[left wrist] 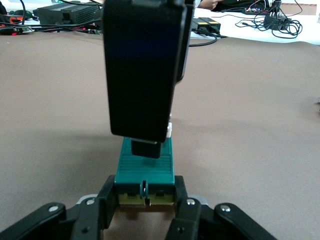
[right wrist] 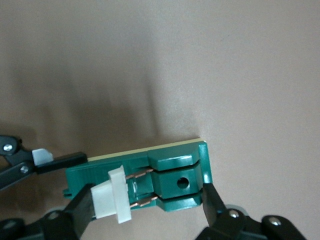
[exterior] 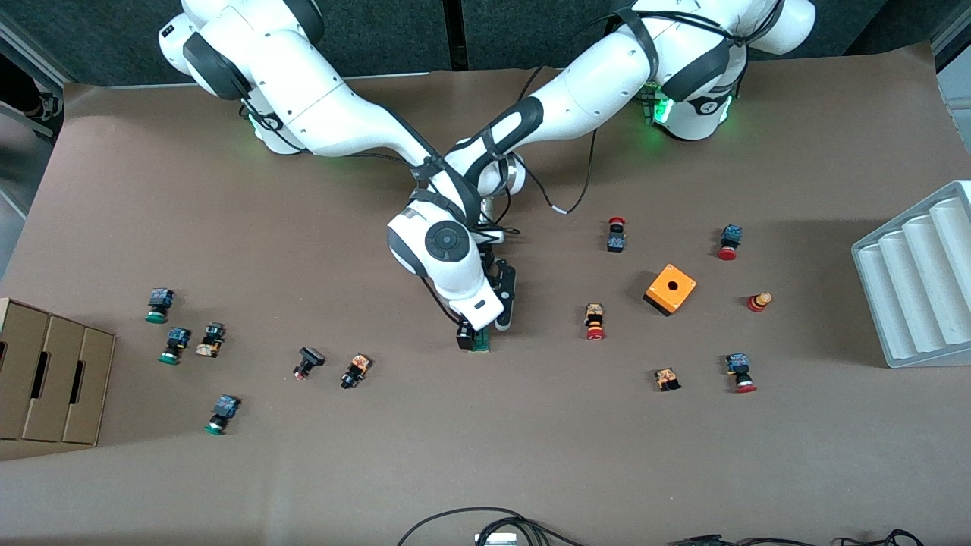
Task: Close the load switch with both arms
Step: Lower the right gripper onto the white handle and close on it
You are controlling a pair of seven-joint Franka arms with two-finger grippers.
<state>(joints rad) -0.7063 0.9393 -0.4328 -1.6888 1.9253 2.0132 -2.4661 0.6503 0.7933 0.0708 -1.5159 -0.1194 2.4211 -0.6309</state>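
The load switch (exterior: 478, 340), a narrow dark-green block, lies on the brown table at mid-table. My left gripper (exterior: 497, 324) is shut on one end of it; in the left wrist view its fingers (left wrist: 107, 200) clamp both sides of the green block (left wrist: 145, 170). My right gripper (exterior: 474, 332) comes down from above. In the right wrist view it (right wrist: 148, 202) spans the switch lengthwise, with one finger on the white piece (right wrist: 112, 195) and the other on the green end (right wrist: 180, 182). Copper pins show between the white piece and the green body.
An orange box with a hole (exterior: 670, 289) and several red-capped buttons lie toward the left arm's end. Several green-capped buttons and a cardboard box (exterior: 53, 379) lie toward the right arm's end. A white ridged tray (exterior: 918, 280) stands at the table edge.
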